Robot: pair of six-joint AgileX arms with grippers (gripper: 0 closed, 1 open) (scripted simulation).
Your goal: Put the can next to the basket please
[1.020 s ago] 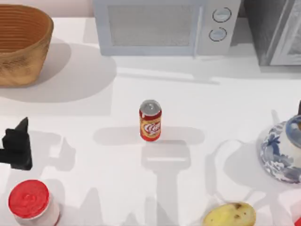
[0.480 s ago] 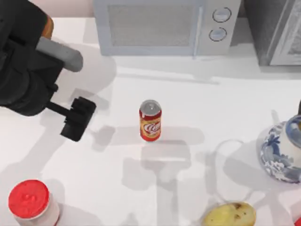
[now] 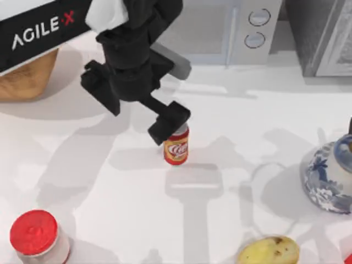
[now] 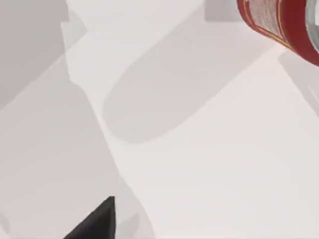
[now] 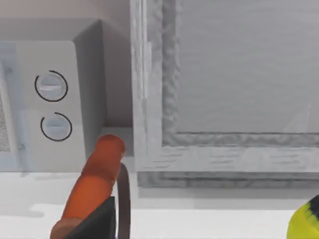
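Can first: the small red and orange soda can with its silver top and cream logo stands upright on the white table, near the middle, in front of the pale microwave. You will find your left gripper right above the can's far-left edge, hanging from the black left arm that reaches in from the far left under a band lettered AGILEX. From above, its black tip covers part of the can's silver top; whether it touches the can cannot be told, and whether its fingers are apart or together cannot be told either. In the left wrist view the can shows as a red and cream side at one corner, with a dark fingertip well apart from it over bare table.

Look far left for the large round tan-brown woven wicker basket, partly hidden under the arm and well apart from the can.

Other things you have on the table: a white jar with a red lid at the near left, a yellow-brown potato at the near right, and a blue and white patterned vase at the right edge.
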